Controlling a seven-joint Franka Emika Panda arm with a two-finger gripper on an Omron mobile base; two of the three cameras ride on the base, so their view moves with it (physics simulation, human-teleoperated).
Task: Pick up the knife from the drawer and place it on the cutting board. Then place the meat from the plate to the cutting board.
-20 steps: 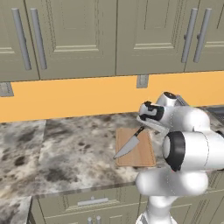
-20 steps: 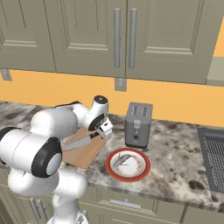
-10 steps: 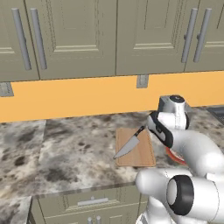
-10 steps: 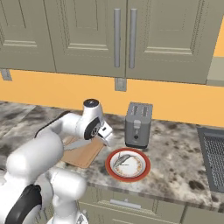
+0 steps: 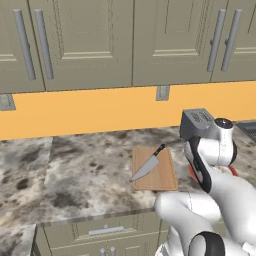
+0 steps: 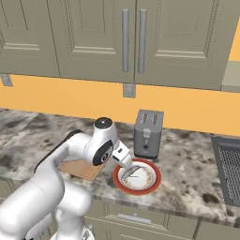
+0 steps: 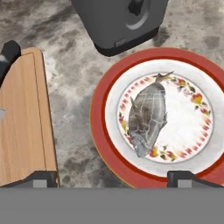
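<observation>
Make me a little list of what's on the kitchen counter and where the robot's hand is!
knife: lying on the cutting board, tip poking off the edge
meat: on the plate, a grey fish shape
plate: beside the cutting board, in front of the toaster
gripper: open, above the plate, holding nothing
left to do: move the meat to the board

Olive cabinets (image 5: 125, 42) with bar handles hang over an orange wall (image 5: 90, 110) and mottled stone worktop (image 5: 85, 175).
</observation>
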